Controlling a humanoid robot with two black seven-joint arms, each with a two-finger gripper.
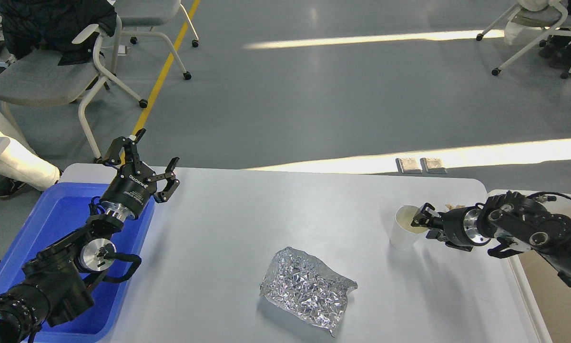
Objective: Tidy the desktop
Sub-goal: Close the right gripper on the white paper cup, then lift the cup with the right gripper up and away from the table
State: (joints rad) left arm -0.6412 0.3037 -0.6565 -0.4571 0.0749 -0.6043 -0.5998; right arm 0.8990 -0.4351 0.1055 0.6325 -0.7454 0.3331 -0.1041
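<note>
The white desktop (pixel 266 214) holds a crumpled silver foil sheet (pixel 307 288) near the front middle and a white paper cup (pixel 404 233) standing upright at the right. My right gripper (pixel 423 221) comes in from the right and sits at the cup's right rim, touching or nearly touching it. Its fingers are small and dark, so I cannot tell whether they grip the rim. My left gripper (pixel 156 151) is open and empty, held up over the far left corner of the desktop, beside the blue tray.
A blue plastic tray (pixel 52 214) lies along the desktop's left edge, under my left arm. A beige bin (pixel 552 295) stands off the right edge. Office chairs (pixel 52 71) stand on the grey floor beyond the table.
</note>
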